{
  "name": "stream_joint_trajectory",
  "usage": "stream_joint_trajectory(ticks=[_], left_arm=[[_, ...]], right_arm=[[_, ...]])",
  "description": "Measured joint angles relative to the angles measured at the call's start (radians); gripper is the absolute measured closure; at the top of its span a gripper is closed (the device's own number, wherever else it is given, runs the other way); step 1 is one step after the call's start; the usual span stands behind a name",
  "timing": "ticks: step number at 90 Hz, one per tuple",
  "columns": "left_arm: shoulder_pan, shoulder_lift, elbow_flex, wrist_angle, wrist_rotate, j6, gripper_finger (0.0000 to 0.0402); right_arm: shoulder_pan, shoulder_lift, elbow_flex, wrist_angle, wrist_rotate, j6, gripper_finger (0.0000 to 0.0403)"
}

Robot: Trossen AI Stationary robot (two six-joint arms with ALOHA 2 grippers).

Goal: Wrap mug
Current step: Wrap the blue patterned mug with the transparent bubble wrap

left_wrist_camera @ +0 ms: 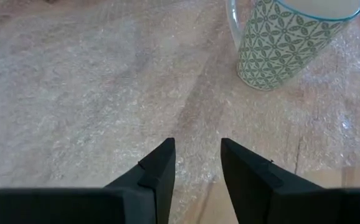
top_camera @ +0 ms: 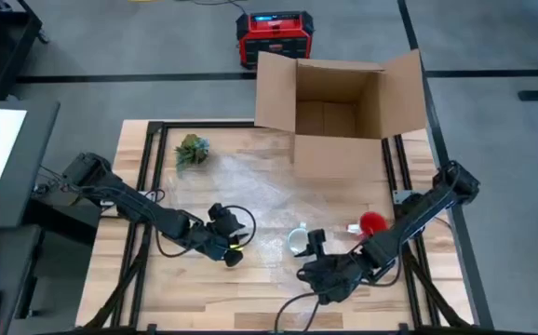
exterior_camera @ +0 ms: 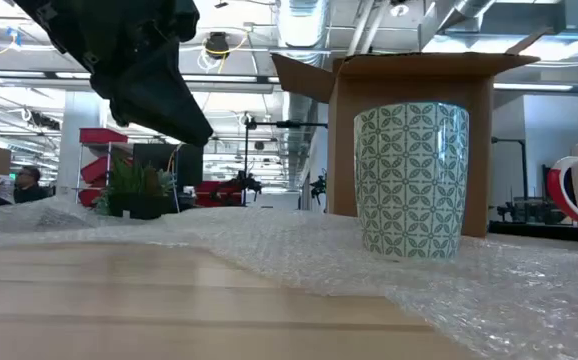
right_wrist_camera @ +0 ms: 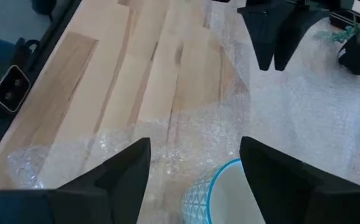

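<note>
1. Green-patterned mug standing upright on the bubble wrap, just ahead of the right gripper — rim showing between its fingers.
2. Right gripper spread wide, holding nothing, hovering low beside the mug.
3. Left gripper across the sheet from the mug, near but apart, fingers narrowly parted and empty above the wrap's edge.
4. Red-and-white mug just beyond the right arm, at the sheet's far side.
5. Farther off — an open cardboard box and a small potted plant on the wooden table.
</note>
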Motion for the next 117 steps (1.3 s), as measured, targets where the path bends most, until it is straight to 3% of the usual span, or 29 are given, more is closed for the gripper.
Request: stream_joint_trajectory(ticks=[117], left_arm=[[0.000,0.000,0.000,0.000,0.000,0.000,0.0292]], right_arm=[[-0.003,0.000,0.000,0.001,0.002,0.021,0.0164]])
